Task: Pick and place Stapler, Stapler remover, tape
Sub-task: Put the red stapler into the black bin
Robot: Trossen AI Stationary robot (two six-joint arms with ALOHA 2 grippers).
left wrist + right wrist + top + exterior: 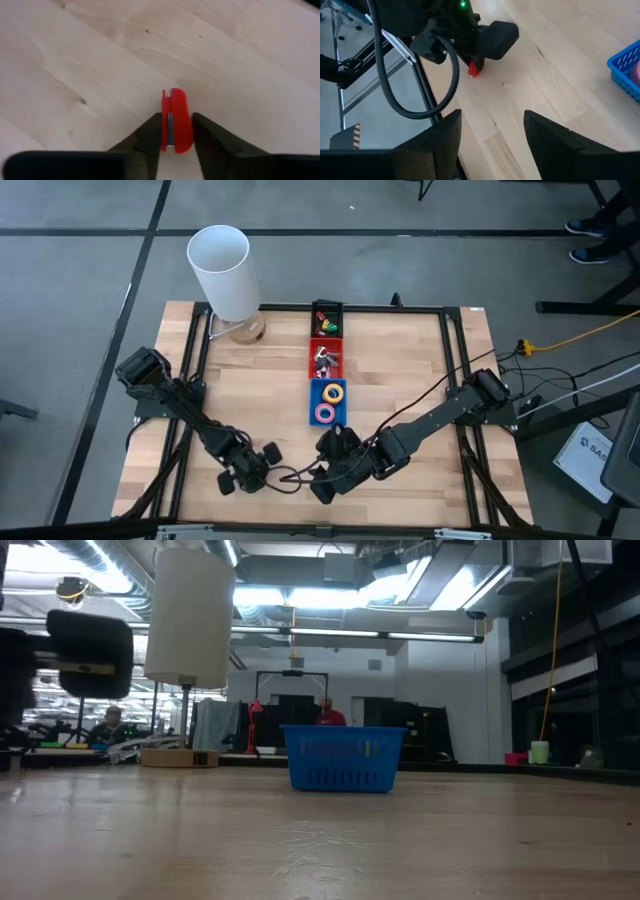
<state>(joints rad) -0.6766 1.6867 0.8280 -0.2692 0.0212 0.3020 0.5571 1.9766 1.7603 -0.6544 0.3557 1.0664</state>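
Left claw (177, 135) clamped on red stapler (176, 120), low over table (100, 60); right claw (492, 132) wide, empty.

white cylinder lamp (222, 270) — table's far-left corner | yellow cable (580, 335) — floor, right

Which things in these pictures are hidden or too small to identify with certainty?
- Red item, left wrist view: the left gripper's fingers cover its sides.
- Same item, high view: hidden under the left gripper.
- Red bin contents, high view: too small to name.
- Blue basket contents, low view: hidden by its wall.
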